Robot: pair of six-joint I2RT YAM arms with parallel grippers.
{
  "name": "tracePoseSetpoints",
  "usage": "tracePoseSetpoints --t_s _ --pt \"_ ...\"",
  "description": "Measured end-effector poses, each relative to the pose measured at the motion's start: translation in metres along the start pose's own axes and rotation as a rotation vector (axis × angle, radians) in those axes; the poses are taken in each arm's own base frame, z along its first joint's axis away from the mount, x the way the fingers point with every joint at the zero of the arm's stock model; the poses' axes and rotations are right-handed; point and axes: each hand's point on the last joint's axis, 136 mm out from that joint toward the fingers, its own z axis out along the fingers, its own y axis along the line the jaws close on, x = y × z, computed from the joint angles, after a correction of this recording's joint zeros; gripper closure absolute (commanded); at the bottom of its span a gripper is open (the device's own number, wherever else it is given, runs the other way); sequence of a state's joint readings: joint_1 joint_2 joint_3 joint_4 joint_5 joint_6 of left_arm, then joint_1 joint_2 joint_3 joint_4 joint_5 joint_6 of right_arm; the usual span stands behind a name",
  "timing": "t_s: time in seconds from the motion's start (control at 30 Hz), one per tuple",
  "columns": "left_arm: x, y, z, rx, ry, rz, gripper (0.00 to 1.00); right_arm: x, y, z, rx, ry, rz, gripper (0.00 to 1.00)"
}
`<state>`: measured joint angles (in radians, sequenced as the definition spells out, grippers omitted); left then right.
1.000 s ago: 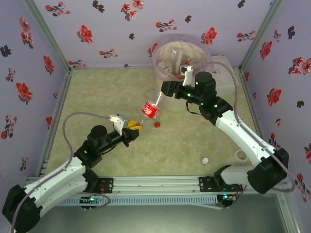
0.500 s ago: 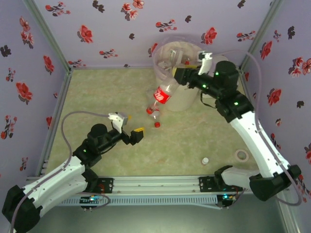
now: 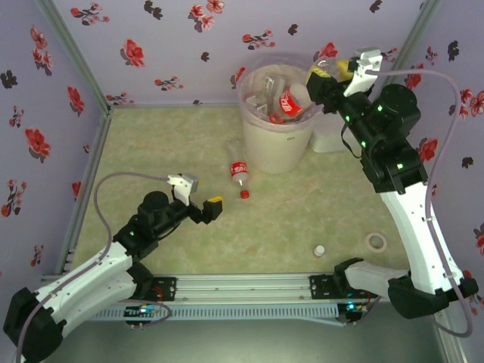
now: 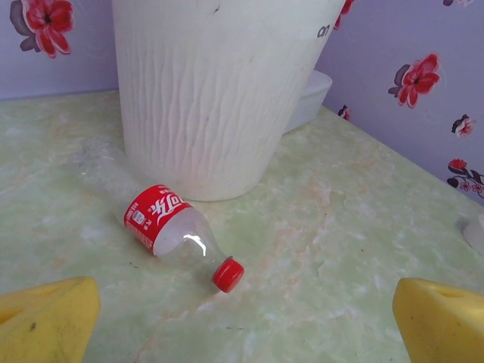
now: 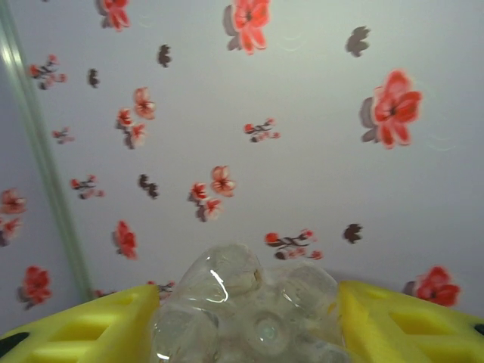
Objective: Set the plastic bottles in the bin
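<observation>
A clear plastic bottle with a red label (image 3: 292,100) hangs tilted over the open top of the cream-white bin (image 3: 261,140). My right gripper (image 3: 316,82) is shut on its base. In the right wrist view that ribbed base (image 5: 249,302) fills the gap between the yellow fingers (image 5: 83,329). A second plastic bottle (image 3: 238,172), red-labelled with a red cap (image 4: 228,274), lies on the table against the bin's (image 4: 219,91) foot. My left gripper (image 3: 212,207) sits short of it, open and holding nothing, its yellow fingertips (image 4: 442,318) wide apart. Several bottles lie inside the bin.
A flat white box (image 3: 333,132) stands behind and to the right of the bin. A loose white cap (image 3: 320,249) and a roll of tape (image 3: 375,242) lie near the front right. Flowered walls enclose the table on three sides.
The right arm has lifted its bottle from in front of the bin up over the rim. The left gripper has opened wide and stayed in place.
</observation>
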<state>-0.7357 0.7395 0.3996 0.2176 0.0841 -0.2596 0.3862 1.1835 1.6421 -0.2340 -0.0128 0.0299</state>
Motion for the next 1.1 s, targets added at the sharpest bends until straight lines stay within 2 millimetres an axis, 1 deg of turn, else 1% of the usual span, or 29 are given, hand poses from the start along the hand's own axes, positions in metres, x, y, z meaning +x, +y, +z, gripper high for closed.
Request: tracePoseSetpoints --t_s 0.1,0.33,0.43,0.57,0.7,0.8,0.87,0.9,0.97,1.1 --pt "0.002 0.002 0.0 -0.009 0.011 -0.004 0.0 0.005 -0.011 0.019 0.049 0.016 -0.041 1.0" --pt "0.003 0.007 0.001 -0.045 0.026 -0.024 0.0 0.03 -0.028 0.073 0.117 0.083 -0.123 1.0" --pt "0.007 0.011 0.0 -0.063 0.04 -0.026 0.0 0.039 -0.036 0.094 0.135 0.103 -0.149 1.0" --pt "0.01 0.014 -0.001 -0.081 0.053 -0.026 0.0 0.047 -0.046 0.122 0.156 0.107 -0.179 1.0" --pt "0.01 0.016 -0.002 -0.092 0.051 -0.026 0.0 0.058 -0.051 0.15 0.164 0.112 -0.212 1.0" --pt "0.011 0.018 -0.002 -0.104 0.057 -0.026 0.0 0.075 -0.056 0.174 0.167 0.133 -0.24 1.0" --pt "0.013 0.019 -0.003 -0.106 0.063 -0.026 0.0 0.091 -0.058 0.191 0.169 0.156 -0.255 1.0" --pt "0.014 0.019 -0.003 -0.108 0.067 -0.027 0.0 0.101 -0.06 0.197 0.17 0.174 -0.263 1.0" --pt "0.014 0.02 -0.005 -0.114 0.068 -0.028 0.0 0.112 -0.061 0.207 0.168 0.184 -0.263 1.0" --pt "0.009 0.022 -0.009 -0.125 0.047 -0.027 0.0 0.119 -0.06 0.213 0.154 0.201 -0.26 1.0"
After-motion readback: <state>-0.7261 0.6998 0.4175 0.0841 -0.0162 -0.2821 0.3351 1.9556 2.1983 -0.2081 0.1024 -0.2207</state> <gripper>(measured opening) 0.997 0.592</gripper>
